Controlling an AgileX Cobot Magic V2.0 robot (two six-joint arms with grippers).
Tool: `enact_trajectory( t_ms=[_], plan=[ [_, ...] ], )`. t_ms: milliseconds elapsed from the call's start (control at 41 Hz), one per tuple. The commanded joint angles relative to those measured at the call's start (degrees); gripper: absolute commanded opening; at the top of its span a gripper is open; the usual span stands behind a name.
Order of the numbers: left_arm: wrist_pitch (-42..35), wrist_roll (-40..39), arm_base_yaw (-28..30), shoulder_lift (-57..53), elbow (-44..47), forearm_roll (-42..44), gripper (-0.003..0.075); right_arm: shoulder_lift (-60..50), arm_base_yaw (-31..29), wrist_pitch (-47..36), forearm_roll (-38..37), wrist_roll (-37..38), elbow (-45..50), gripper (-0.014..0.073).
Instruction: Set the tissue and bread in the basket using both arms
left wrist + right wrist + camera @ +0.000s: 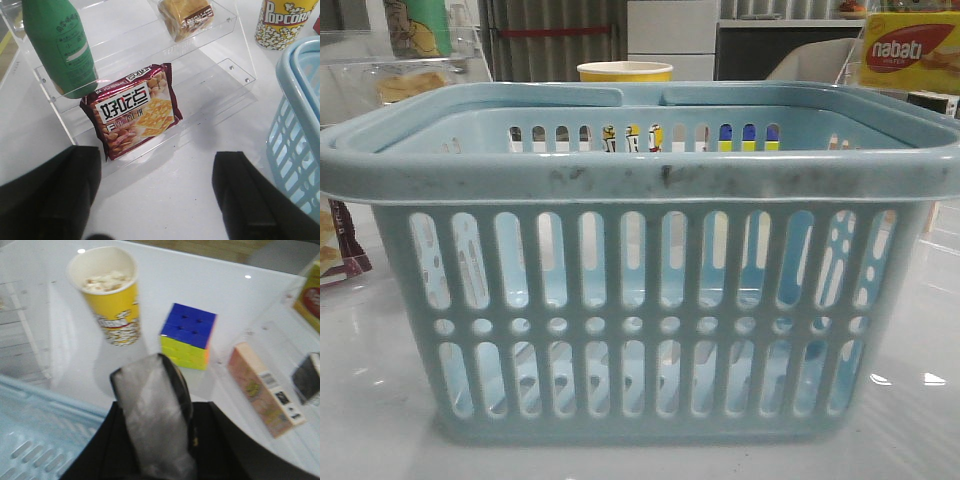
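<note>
Two arms are working here — the right gripper (pixel 157 440) is clamping the tissue (pixel 152 410), its long axis running along the fingers, with the basket (pixel 45 425) lying just beside and below. The left gripper (pixel 155 195) is gaping empty, and the bread (pixel 186 16) is sitting ahead on the clear shelf's (pixel 220 60) upper tier.

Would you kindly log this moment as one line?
left gripper open, empty | right gripper shut on tissue | bread on shelf | basket upright
</note>
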Motion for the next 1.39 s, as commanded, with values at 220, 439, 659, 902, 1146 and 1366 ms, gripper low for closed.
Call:
enact_trajectory(
  t_ms=[220, 439, 659, 902, 1146, 1366],
  plan=[
    [-4.4, -0.1, 0.0, 0.5, -1.5, -0.6, 0.0529, -2.1, 16.3, -9.1, 0.9, -0.8, 8.8, 0.0195],
    [-4.4, -0.1, 0.0, 0.5, -1.5, -0.6, 0.0529, 1.7, 18.6, -11.0, 1.9, -0.8, 14.7, 0.0225],
    [-4.4, -0.1, 0.0, 0.5, -1.5, -0.6, 0.0529, 6.1, 18.6, -10.5, 1.9, -0.8, 15.1, 0.0545],
    [-4.4, -0.1, 0.0, 0.5, -1.5, -0.6, 0.0529, 1.9, 18.6, -8.7, 1.9, -1.2, 15.1, 0.0582],
    [-4.7, -0.1, 0.0, 0.5, -1.5, -0.6, 0.0529, -8.1, 20.1, -2.6, 1.9, -3.7, 15.1, 0.0582],
    [-5.2, -0.1, 0.0, 0.5, -1.5, -0.6, 0.0529, -16.5, 20.1, 1.3, 1.9, -3.7, 16.2, 0.0582]
  ],
)
